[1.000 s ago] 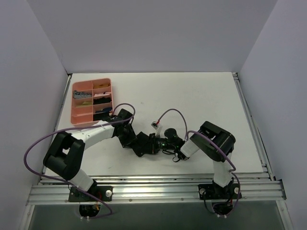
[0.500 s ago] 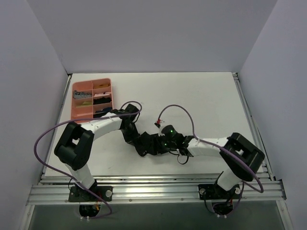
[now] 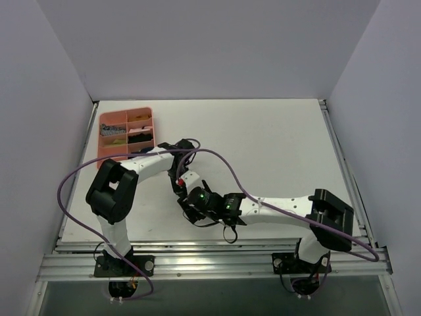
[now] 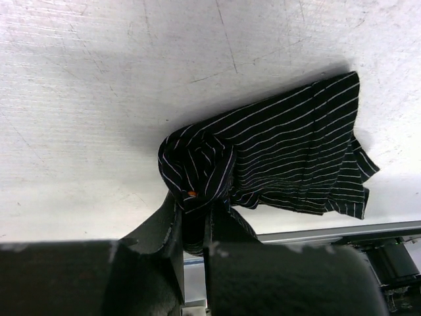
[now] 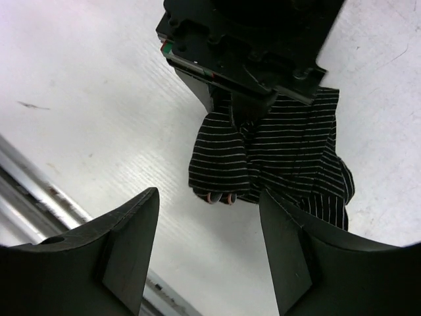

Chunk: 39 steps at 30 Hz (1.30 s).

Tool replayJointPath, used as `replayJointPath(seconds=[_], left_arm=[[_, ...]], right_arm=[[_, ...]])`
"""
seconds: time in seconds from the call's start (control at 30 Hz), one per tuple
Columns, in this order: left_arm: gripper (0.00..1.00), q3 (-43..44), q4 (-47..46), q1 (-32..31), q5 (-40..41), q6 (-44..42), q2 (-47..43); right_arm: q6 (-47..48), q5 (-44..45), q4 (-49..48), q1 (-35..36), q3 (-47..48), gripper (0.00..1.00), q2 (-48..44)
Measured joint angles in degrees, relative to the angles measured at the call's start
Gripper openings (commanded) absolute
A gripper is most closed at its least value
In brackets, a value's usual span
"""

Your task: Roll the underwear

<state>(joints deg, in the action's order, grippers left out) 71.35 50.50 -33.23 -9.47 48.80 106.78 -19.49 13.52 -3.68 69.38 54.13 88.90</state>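
Observation:
The underwear is black fabric with thin white stripes, lying crumpled on the white table. My left gripper is shut on a bunched fold at its edge, where a small orange spot shows. In the right wrist view the underwear spreads below the left gripper, which pinches it from above. My right gripper stands open just in front of the fabric's near edge, holding nothing. In the top view both grippers meet low at the table's centre-left, the left gripper and right gripper covering the garment.
A pink divided tray with small folded items sits at the far left. Purple cables loop over both arms. The metal rail runs along the near table edge, close in front of the garment.
The right arm rose slightly and its gripper opened. The left gripper closed on the fabric and shifted slightly.

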Motion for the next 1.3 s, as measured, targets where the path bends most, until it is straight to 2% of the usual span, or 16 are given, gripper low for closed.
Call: replayJointPath(seconds=[0.37,0.53,0.63,0.67,0.7,0.73,0.8,0.9,0.93,1.03,1.07,1.17,1.3], left_arm=[[0.02,2.08,2.91,-0.07,-0.35,-0.61,1.81],[0.02,2.08,3.32,-0.13,-0.42,-0.66,1.92],[0.02,2.08,3.98,-0.35,-0.44,-0.92,2.05],[0.02,2.08,4.0,-0.44,-0.39,-1.03,2.05],[0.02,2.08,4.0,-0.44,-0.39,-1.07,2.05],[0.03,2.08,4.02,-0.44,-0.39,-1.09,2.05],[0.07,2.01,3.96,-0.44,-0.42,-1.14,2.01],[0.23,0.42,2.64,0.0,-1.57,-0.48,0.85],[0.35,-0.79,1.77,0.24,-2.19,0.04,0.09],[0.46,-4.72,-1.29,1.33,-3.26,2.03,-3.13],[0.53,-5.81,-1.9,1.57,-2.91,2.71,-4.42],[0.59,-7.72,-2.56,1.97,-1.11,3.67,-8.04],[0.61,-8.46,-1.86,2.62,1.92,4.13,-12.46]], right_arm=[[7.56,6.67,3.93,2.29,6.78,0.56,13.38],[8.07,9.81,3.98,4.55,8.81,0.49,16.59],[7.76,11.87,4.17,5.22,8.92,0.31,17.38],[7.52,12.24,4.22,5.31,8.92,0.23,17.4],[7.17,12.46,4.17,5.38,8.87,0.07,17.4],[6.54,12.7,4.02,5.4,8.74,0.02,17.38],[4.92,12.94,2.43,5.31,7.26,0.0,16.68],[1.42,10.34,-3.37,4.22,1.57,0.0,13.25],[0.11,8.46,-5.77,3.32,-0.7,0.0,11.8],[-4.31,1.25,-14.88,-0.28,-8.33,0.0,7.67],[-6.03,-2.16,-19.23,-1.86,-11.13,0.0,6.78],[-9.53,-8.96,-27.8,-5.22,-15.72,0.0,6.29],[-13.16,-15.56,-36.96,-8.13,-18.71,0.0,8.09]])
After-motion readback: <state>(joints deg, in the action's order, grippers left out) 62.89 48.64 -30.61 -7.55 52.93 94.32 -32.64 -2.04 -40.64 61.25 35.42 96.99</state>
